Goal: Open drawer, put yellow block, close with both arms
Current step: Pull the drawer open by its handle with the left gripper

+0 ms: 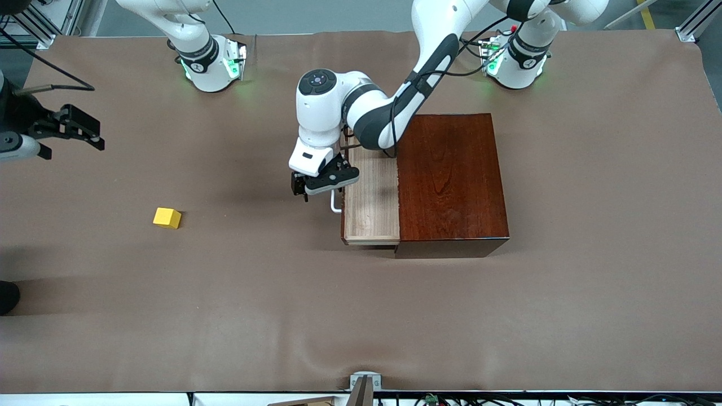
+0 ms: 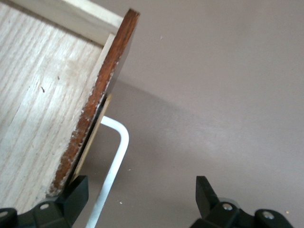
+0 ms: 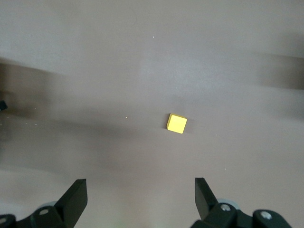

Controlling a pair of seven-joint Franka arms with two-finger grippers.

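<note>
A robotics lab: two arms bolted to a brown-papered table [image 1: 361, 316], aluminium framing [image 1: 691, 22] at the edges.

Brown table cover [image 1: 361, 316], grey floor [image 1: 316, 16]

Left gripper [image 1: 319, 185] jaws spread; right gripper [image 1: 84, 131] likewise.

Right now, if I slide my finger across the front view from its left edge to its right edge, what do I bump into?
Right gripper → yellow block → left gripper → open drawer → wooden box.
</note>
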